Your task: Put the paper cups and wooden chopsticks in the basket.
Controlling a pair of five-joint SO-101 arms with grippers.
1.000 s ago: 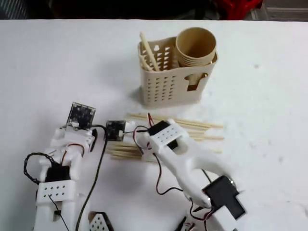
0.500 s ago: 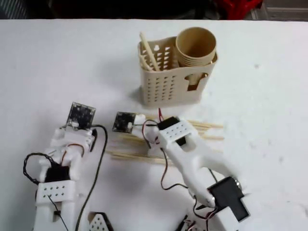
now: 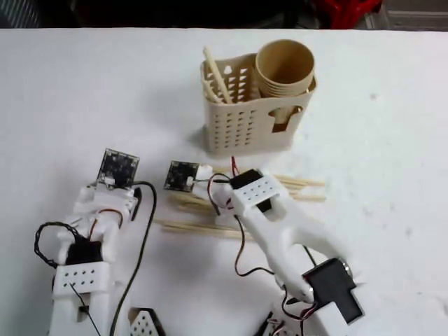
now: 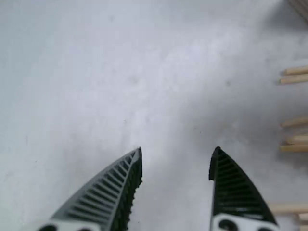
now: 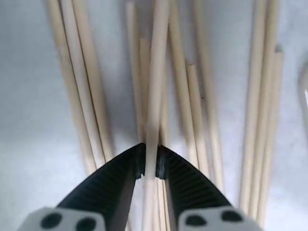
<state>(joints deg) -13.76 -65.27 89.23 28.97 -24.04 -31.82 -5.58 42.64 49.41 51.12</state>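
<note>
White tabletop (image 3: 63,91) carries two arms, one basket, one stack of cups and a scatter of chopsticks. Farthest left stands the left arm (image 3: 105,210), white plastic with black wiring. The left gripper (image 4: 175,151) hangs low over bare table, its ribbed fingers apart with nothing between them. A few chopstick ends lie on the table off to one side of it.

Next come the loose chopsticks (image 3: 189,226), pale, plain wooden sticks lying flat on the table in front of the basket. They lie roughly parallel, some overlapping. The right wrist view shows about ten of them, though overlaps make the count uncertain.

The right arm (image 3: 280,224) leans in over this pile. The right gripper (image 5: 150,161) has its black fingers closed tight on a single held chopstick (image 5: 156,72), which lies above the others.

Beyond the pile the basket (image 3: 241,129) stands upright, cream plastic with perforated walls. Its left compartment holds at least one standing chopstick (image 3: 217,73), tilted and poking above the rim. Its right compartment holds the paper cups (image 3: 283,66), tan and nested in one stack, their rims too close together to count.

Behind the table's far edge the room is dark, with a red object (image 3: 346,8) to the right.
</note>
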